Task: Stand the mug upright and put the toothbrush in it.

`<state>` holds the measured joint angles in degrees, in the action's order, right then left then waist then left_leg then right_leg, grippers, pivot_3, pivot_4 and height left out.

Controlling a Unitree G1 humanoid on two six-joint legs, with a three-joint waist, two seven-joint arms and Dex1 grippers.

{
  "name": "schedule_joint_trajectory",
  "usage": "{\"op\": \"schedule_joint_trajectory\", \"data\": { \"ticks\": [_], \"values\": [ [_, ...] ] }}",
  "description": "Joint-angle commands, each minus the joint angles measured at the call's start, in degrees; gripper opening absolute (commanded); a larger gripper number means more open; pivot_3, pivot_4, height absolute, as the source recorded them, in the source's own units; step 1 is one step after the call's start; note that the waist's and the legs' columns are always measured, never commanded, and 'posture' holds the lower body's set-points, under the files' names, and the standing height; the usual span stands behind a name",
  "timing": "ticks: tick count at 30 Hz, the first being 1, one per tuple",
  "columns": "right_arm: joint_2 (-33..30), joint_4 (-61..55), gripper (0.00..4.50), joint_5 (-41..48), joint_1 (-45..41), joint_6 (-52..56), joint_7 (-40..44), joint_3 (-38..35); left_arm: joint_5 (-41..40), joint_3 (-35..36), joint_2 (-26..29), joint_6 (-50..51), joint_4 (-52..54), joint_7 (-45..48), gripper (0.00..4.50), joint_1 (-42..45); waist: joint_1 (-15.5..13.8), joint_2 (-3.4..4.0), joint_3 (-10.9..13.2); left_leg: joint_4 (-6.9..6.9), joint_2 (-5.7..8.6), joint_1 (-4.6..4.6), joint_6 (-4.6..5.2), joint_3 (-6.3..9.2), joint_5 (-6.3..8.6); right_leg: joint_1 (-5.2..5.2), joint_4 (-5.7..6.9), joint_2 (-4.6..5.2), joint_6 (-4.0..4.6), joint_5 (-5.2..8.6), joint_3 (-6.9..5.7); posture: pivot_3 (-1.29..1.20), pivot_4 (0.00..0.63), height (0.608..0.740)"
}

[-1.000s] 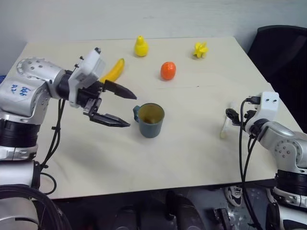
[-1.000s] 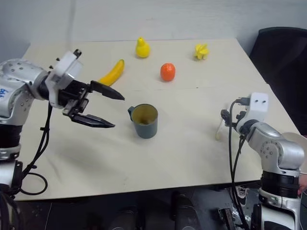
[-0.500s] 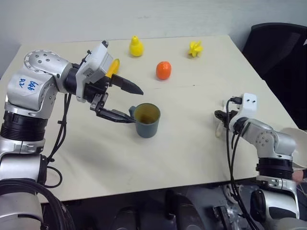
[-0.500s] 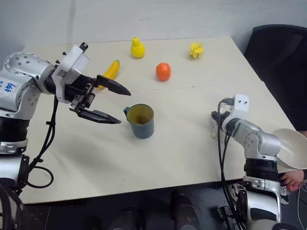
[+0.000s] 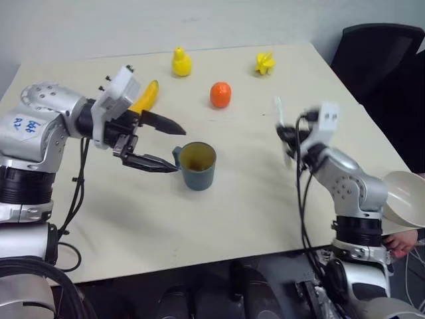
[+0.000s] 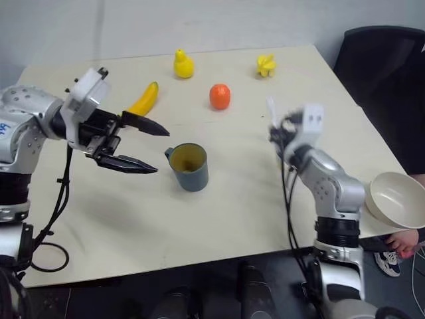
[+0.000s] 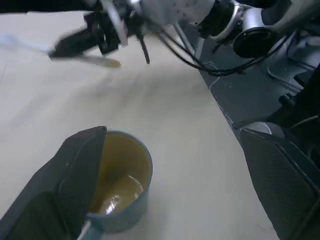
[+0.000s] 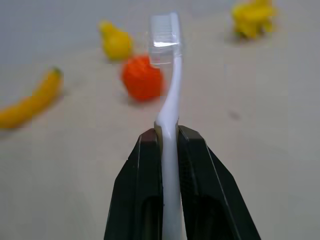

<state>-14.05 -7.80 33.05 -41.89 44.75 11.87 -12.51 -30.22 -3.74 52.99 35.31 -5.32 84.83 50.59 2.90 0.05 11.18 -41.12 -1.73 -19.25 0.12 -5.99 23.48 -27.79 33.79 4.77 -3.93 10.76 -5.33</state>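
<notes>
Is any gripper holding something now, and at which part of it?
The right gripper holds the toothbrush around its handle, bristle head sticking out beyond the fingertips. The left gripper is open beside the mug, holding nothing.

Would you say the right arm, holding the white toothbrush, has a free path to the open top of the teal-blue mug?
Probably yes. The teal-blue mug stands upright, mouth unobstructed, with bare table between it and the right gripper. The left gripper hangs open beside the handle, not over the rim.
</notes>
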Motion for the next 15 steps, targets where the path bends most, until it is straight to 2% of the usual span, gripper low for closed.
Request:
{"op": "schedule_joint_trajectory", "data": {
  "ticks": [1,6,8,11,15],
  "values": [
    [6.62,-3.62,0.1,1.84,-5.92,-3.45,0.79,4.94,-0.26,6.85,5.37,1.01,0.07,-1.5,4.5,-3.6,0.1,-0.07,-0.04,-0.01,0.0,-0.02,-0.03,-0.01,-0.01,0.01,0.01,-0.03,0.07,0.04,-0.07,0.0,0.15,0.74],
    [18.28,7.31,0.1,-2.48,-12.6,-13.28,2.58,11.45,-0.21,11.94,10.11,1.75,-2.11,-3.54,4.5,-7.75,0.39,-0.08,-0.04,0.04,-0.01,0.06,-0.05,-0.07,0.0,0.03,0.04,-0.07,0.16,0.09,-0.04,0.0,0.15,0.74],
    [20.76,10.8,0.1,-3.94,-12.74,-16.23,3.54,12.91,-0.68,13.25,10.85,2.35,-1.54,-4.29,4.5,-8.71,-0.06,-0.12,-0.07,0.09,-0.01,0.02,-0.04,-0.03,0.0,0.03,0.03,-0.04,0.21,0.12,-0.09,0.0,0.15,0.74],
    [22.28,14.14,0.1,-6.96,-10.51,-19.98,5.76,16.43,-1.38,15.14,11.54,3.29,0.85,-5.23,4.5,-10.79,-0.32,-0.23,-0.13,0.06,0.07,-0.06,0.04,0.02,0.06,0.03,-0.01,0.06,0.23,0.13,-0.19,0.0,0.15,0.74],
    [20.85,13.76,0.1,-11.0,-7.21,-22.84,8.45,19.96,-2.53,16.96,11.95,4.92,3.38,-6.4,4.5,-12.41,-0.2,-0.25,-0.14,0.08,0.1,-0.07,0.05,0.02,0.12,0.04,-0.04,0.12,0.23,0.13,-0.35,0.0,0.15,0.74]
  ]
}}
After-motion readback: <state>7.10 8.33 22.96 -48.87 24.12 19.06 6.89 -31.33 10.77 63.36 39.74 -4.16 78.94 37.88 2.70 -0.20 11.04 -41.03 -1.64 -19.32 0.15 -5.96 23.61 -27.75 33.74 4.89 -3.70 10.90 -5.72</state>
